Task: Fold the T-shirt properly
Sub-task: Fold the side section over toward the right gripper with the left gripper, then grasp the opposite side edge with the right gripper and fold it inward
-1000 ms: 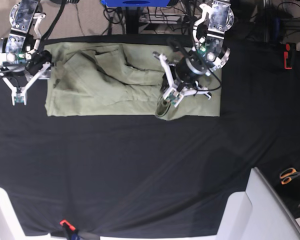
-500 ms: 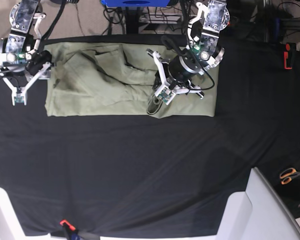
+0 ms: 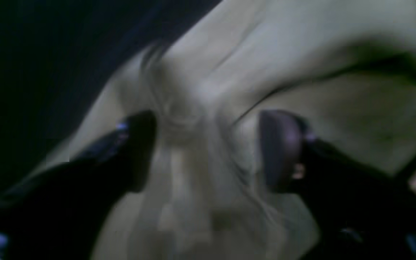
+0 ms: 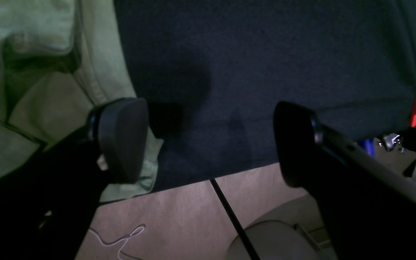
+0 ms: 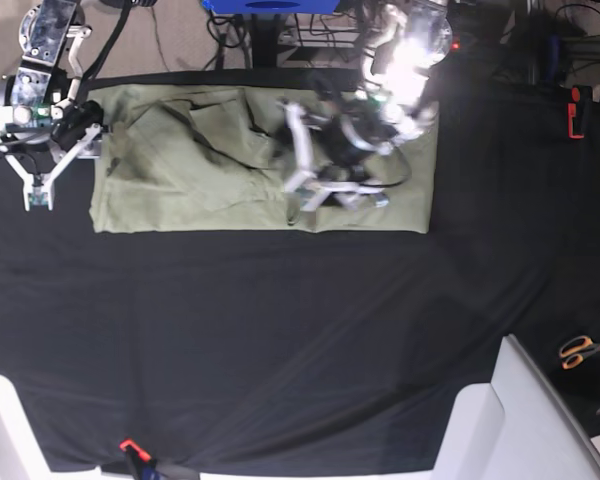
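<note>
The pale green T-shirt [image 5: 190, 180] lies wrinkled along the far side of the black cloth [image 5: 280, 340]. My left gripper [image 5: 305, 195] is over its middle, blurred by motion. In the left wrist view its fingers [image 3: 137, 151] stand on either side of a bunched ridge of shirt fabric [image 3: 302, 54], opening to release it. My right gripper [image 5: 42, 180] hangs open and empty just off the shirt's left edge. In the right wrist view the right gripper [image 4: 208, 141] has wide jaws over bare black cloth [image 4: 265, 54], with the shirt [image 4: 31, 72] beside one finger.
Orange-handled scissors [image 5: 580, 350] lie at the right edge. A red clamp [image 5: 576, 112] sits at the far right and another [image 5: 130, 447] at the front edge. White panels [image 5: 520, 410] stand at the front right. Beige floor and cables lie beyond the cloth's far edge [image 4: 193, 216].
My left gripper has moved left across the shirt, dragging a raised fold with it; the shirt's right edge has shifted slightly left. The right arm has not moved.
</note>
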Controlling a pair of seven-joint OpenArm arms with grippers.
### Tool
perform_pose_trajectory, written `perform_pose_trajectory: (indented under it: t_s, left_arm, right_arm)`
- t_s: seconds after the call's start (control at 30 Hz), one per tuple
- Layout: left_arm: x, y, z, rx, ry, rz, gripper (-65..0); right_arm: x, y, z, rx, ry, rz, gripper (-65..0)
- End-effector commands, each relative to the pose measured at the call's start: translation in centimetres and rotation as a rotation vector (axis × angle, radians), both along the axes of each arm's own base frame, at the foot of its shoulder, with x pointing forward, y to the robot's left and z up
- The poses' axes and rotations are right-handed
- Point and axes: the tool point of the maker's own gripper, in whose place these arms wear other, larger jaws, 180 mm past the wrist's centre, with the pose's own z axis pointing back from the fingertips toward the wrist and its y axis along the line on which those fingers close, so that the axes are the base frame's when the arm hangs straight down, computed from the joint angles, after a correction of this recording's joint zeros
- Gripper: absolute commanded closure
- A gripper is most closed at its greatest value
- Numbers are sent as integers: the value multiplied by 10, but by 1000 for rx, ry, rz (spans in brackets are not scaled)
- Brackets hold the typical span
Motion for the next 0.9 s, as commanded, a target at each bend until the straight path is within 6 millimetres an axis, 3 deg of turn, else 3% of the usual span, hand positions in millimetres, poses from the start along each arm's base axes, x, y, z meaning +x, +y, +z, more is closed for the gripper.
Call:
perform_pose_trajectory:
  t_s: [0.0,0.13,0.2,0.27,0.3,0.37,0.4,0.43,0.53,0.63,0.77,0.87]
  left_arm:
    - [5,-9,15,-35,-41,-13,-500]
    - [8,-17,29,-55,-77,-28,-518]
    - [15,-2,36,-45,-104,4,-515]
    - [18,37,34,-5,-104,89,-467]
    - [19,62,32,6,-94,155,-395]
    - [17,110,29,20,-77,271,-204]
    - [14,136,28,15,-65,339,-76]
    - [10,166,29,11,-54,415,0]
    - [-10,253,42,-18,-51,630,0]
    - [-31,316,65,-51,-76,773,0]
    - [-57,372,83,-79,-103,930,0]
    - [-71,390,78,-75,-88,964,0]
  right_arm:
    - [8,-4,9,-17,-34,5,-515]
    - [9,-6,10,-19,-39,0,-515]
    - [18,-7,19,-28,-72,-1,-516]
    - [29,-2,35,-6,-137,17,-516]
    - [33,6,44,40,-174,44,-516]
    - [35,10,55,131,-238,64,-516]
    - [35,8,58,182,-264,58,-516]
    - [35,8,61,245,-288,47,-516]
    - [25,1,58,380,-281,17,-516]
    - [12,-12,46,469,-231,20,-516]
    - [6,-15,20,629,-159,-41,-516]
    - [4,-10,4,746,-127,-68,-542]
